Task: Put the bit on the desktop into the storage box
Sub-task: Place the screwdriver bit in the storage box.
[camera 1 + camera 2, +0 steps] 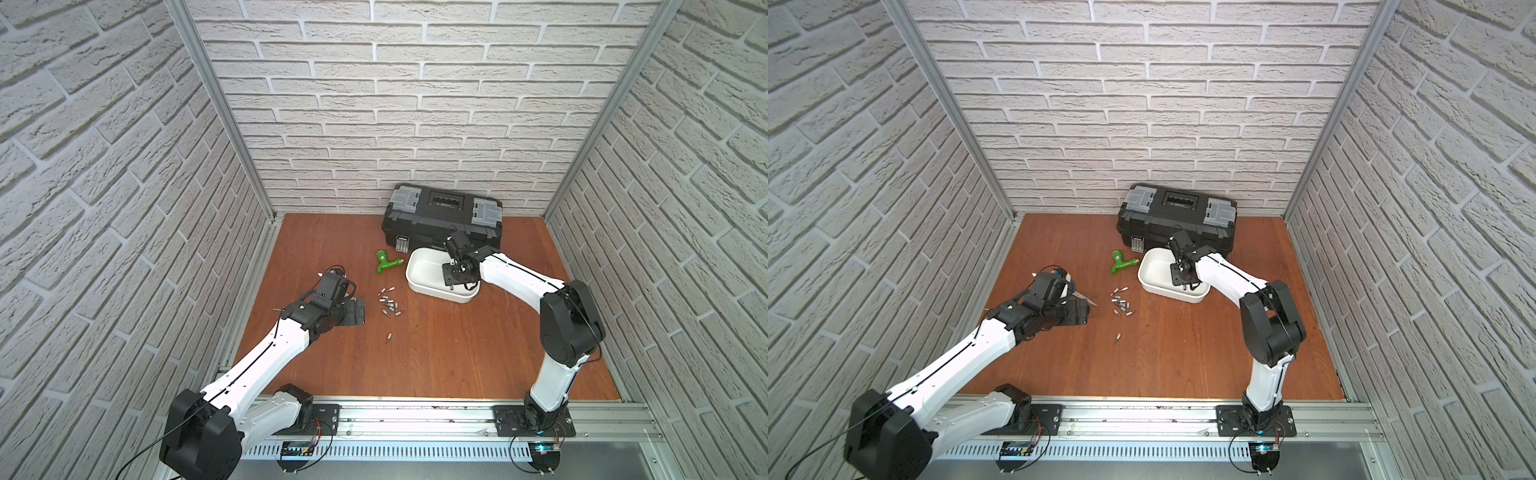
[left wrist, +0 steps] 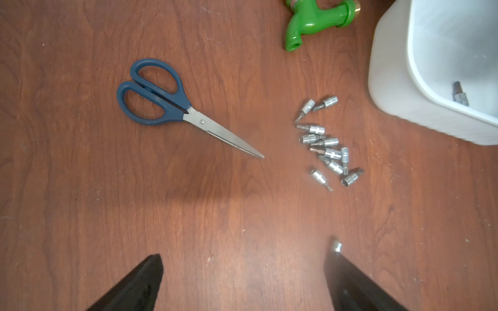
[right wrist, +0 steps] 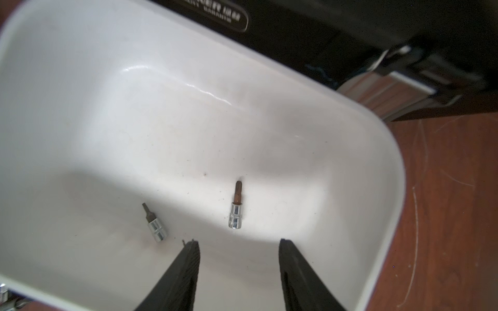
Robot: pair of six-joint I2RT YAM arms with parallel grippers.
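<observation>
Hanging over the storage box (image 3: 134, 121), the right claw (image 3: 239, 247) stands half parted with nothing between its jaws. Two bits (image 3: 235, 212) lie flat on the white floor close by its tips, one of them in line with the gap.

Outward from there, the remaining work is on the desktop (image 2: 80, 188) — a heap of bits (image 2: 326, 145) just left of the box and a little nearer, their axes pointing every which way. A lone bit (image 1: 390, 337) lies nearer still, roughly near to far.

The left claw (image 2: 245, 258) hovers wide and empty just left of that heap, beside the scissors (image 2: 161, 99), and looks the closer of the two. For the right claw, the next pick likely means a short reach left and nearward over the box's rim — plus a wrist turn to cross the chosen bit's axis.
</observation>
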